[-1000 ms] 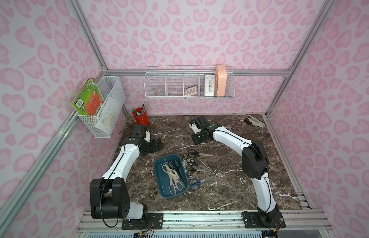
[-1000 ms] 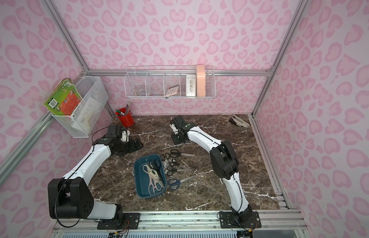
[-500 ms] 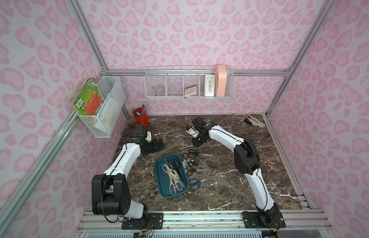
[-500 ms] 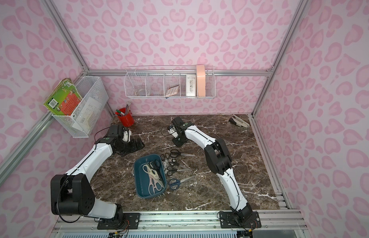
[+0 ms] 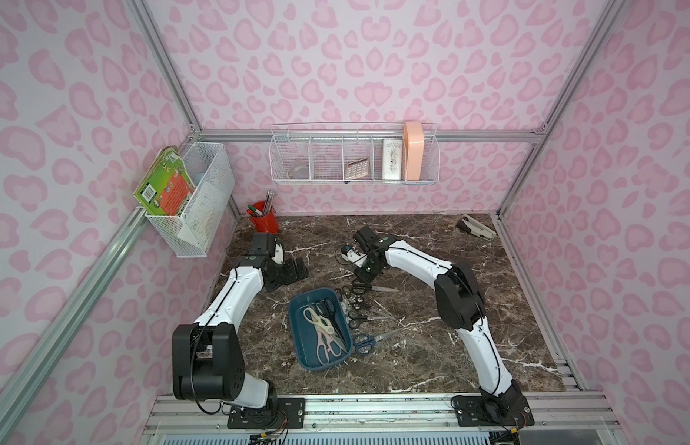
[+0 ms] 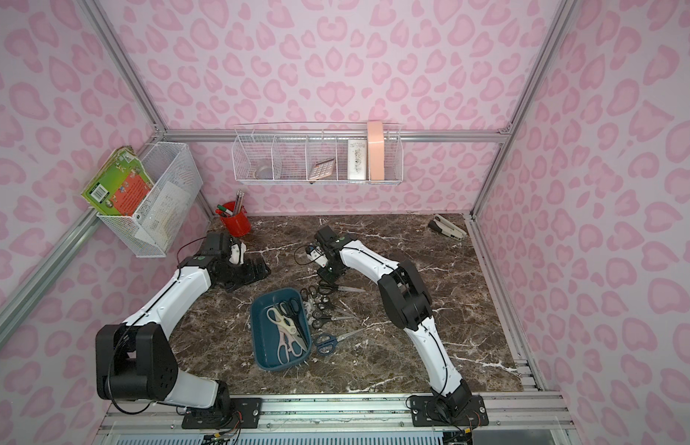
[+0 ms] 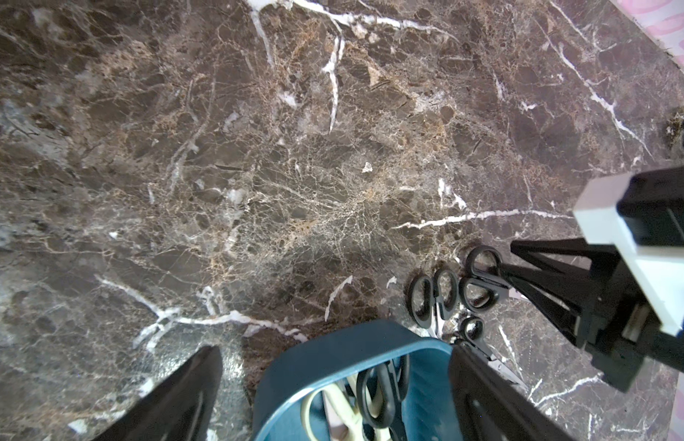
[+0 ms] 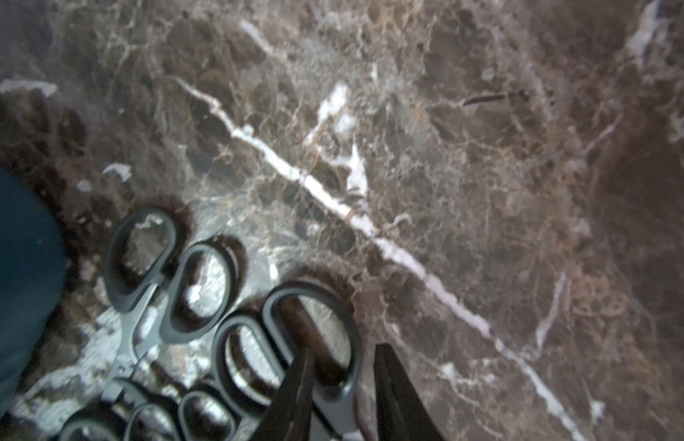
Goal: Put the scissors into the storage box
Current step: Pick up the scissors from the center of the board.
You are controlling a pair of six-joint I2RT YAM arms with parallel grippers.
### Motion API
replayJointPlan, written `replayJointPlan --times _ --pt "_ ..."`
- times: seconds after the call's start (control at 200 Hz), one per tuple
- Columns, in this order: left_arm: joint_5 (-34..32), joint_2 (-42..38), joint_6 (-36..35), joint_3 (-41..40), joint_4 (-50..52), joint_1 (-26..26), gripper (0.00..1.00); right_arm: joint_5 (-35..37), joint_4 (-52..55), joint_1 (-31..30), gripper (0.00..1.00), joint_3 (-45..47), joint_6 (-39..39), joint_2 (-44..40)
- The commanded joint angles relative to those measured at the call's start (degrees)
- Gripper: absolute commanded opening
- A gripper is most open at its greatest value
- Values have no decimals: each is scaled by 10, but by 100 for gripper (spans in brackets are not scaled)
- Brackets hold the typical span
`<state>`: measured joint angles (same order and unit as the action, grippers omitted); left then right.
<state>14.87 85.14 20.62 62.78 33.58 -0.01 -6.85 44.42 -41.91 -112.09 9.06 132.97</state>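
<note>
Where right gripper straddles, apparently, scissors handle

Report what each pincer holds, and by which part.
Nothing is gripped. The right pincer straddles one handle loop of black-handled scissors, unclosed; the left pincer is empty.

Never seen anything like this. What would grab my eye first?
The pink spotted walls surround everything. Then comes the teal storage box mid-table, holding a few scissors, with a row of black-handled scissors lying just beside it. The right arm's fingers straddle one black handle loop at the row's far end.
</note>
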Motion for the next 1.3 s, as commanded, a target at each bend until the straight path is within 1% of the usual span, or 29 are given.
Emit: replayJointPlan --times 0.0,0.11,0.21,0.555,0.595,0.715,0.925,1.115,1.21,1.3 --pt "-1 3 -9 5 3 0 98 -9 -16 -7 29 25 11 -26" --pt "0 4 -10 5 3 0 98 -20 -2 -8 29 37 25 -35" --pt "-1 2 -9 5 3 0 98 -12 -3 -9 30 48 34 -35" --pt "-7 -2 -10 4 6 1 98 -18 -4 -11 31 27 46 -20" --pt "-10 -2 -10 4 7 1 98 -18 -2 -11 30 24 47 -2" --pt "-12 -3 -10 4 9 0 98 -7 3 -10 30 22 50 10" --pt "-14 -1 -11 4 10 0 98 -5 5 -10 30 21 52 20" --pt "-17 -1 -10 5 11 0 97 28 48 -14 28 -7 54 46" --pt "-17 -1 -9 5 11 0 98 56 60 -15 25 -14 53 59" --pt "-18 -1 -9 5 12 0 98 66 62 -14 21 -12 49 64"
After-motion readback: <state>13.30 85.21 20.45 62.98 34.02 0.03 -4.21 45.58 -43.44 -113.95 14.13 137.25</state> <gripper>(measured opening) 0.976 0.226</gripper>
